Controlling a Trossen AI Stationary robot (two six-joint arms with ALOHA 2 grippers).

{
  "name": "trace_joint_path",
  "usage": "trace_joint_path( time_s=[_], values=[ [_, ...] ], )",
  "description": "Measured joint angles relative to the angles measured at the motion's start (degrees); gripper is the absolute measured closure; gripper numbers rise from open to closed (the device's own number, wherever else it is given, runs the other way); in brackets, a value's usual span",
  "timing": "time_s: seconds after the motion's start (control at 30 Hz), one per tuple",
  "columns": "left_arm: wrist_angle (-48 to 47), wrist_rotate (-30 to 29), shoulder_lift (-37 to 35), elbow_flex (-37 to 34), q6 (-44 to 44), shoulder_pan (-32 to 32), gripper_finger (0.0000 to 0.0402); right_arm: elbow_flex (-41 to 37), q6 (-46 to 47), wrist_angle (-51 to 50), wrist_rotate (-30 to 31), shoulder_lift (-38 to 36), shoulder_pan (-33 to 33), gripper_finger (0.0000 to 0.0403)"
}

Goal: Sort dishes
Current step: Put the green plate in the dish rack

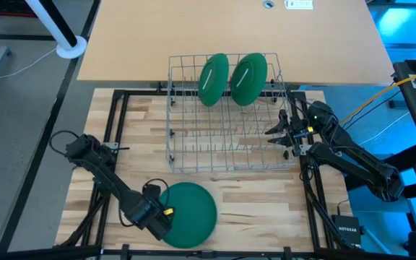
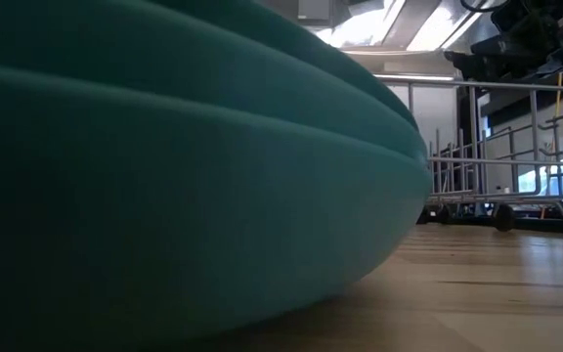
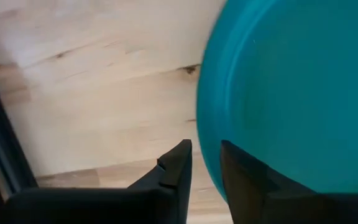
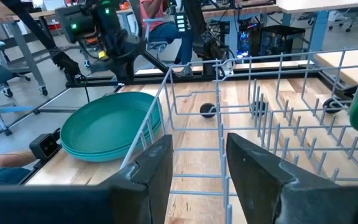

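A stack of green plates [image 1: 190,209] lies flat on the wooden table near its front edge; it also fills the low view [image 2: 164,166]. Two more green plates [image 1: 214,78] [image 1: 249,76] stand on edge between the wires at the far end of the wire rack [image 1: 226,137]. My left gripper [image 3: 205,165] points down over the stack's left rim [image 3: 207,124], slightly open. One finger is outside the rim and one over the plate. In the right wrist view it hangs just above the stack [image 4: 107,130]. My right gripper [image 4: 197,162] waits open, level, beside the rack's right side [image 1: 287,133].
Black frame rails [image 1: 114,137] run along both sides of the table, with cables beside them. A small black box [image 1: 349,231] sits at the front right. Bare wood lies between the rack and the stack [image 1: 251,195]. Chairs and a seated person show in the room beyond [image 4: 157,18].
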Motion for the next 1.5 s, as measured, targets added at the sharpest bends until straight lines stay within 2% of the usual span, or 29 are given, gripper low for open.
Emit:
trace_joint_path(
  time_s=[0.27,0.5,1.03,1.5],
  values=[
    [-0.32,0.25,1.55,-0.01,2.39,-0.02,0.0272,0.0,0.0,0.02,0.01,-0.02,0.0,0.0249],
    [-0.38,0.26,1.91,0.0,2.17,-0.02,0.0252,0.0,0.0,0.0,0.01,0.0,0.0,0.0249],
    [0.18,0.39,3.81,-0.02,1.95,-0.37,0.0252,0.0,-0.02,0.02,0.01,-0.02,-0.02,0.0249],
    [1.48,0.44,5.37,-0.03,2.39,-0.44,0.03,0.0,-0.02,0.02,0.01,-0.02,0.0,0.0249]
  ],
)
